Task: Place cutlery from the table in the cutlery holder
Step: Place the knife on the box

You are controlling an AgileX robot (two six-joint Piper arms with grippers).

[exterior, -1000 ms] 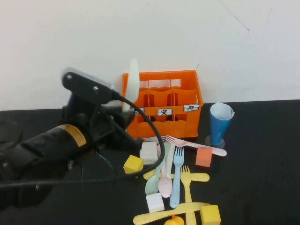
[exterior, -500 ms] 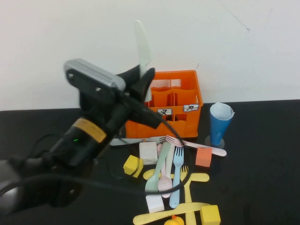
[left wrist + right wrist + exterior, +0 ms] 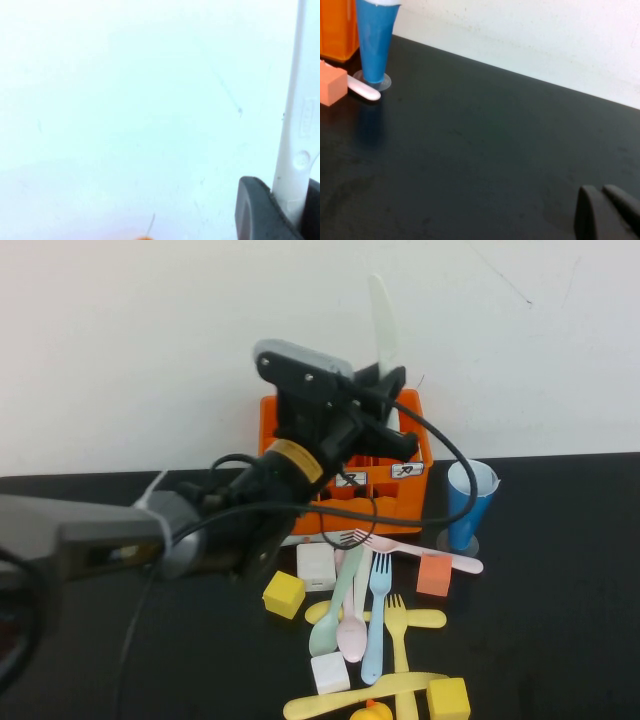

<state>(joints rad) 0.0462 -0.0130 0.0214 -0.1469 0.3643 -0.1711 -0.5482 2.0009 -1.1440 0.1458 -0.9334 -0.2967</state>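
My left gripper [image 3: 384,390] is shut on a white knife [image 3: 382,322], held upright with its blade up, just above the orange cutlery holder [image 3: 408,445]. In the left wrist view the knife [image 3: 299,125] rises from between the dark fingers [image 3: 255,205] against the white wall. Several pastel forks, spoons and knives lie on the black table [image 3: 560,620] in front of the holder, among them a pink fork [image 3: 420,550], a blue fork [image 3: 376,625] and a yellow knife [image 3: 350,695]. My right gripper [image 3: 605,212] is shut and empty above bare table, outside the high view.
A blue conical cup [image 3: 468,502] stands right of the holder, also in the right wrist view [image 3: 374,37]. Yellow [image 3: 284,594], white [image 3: 317,565] and orange [image 3: 433,575] cubes lie among the cutlery. A yellow duck [image 3: 372,712] is at the front edge.
My left arm has swung right and back with the white knife, from left of the holder to just above it. The cutlery on the table has stayed in place.
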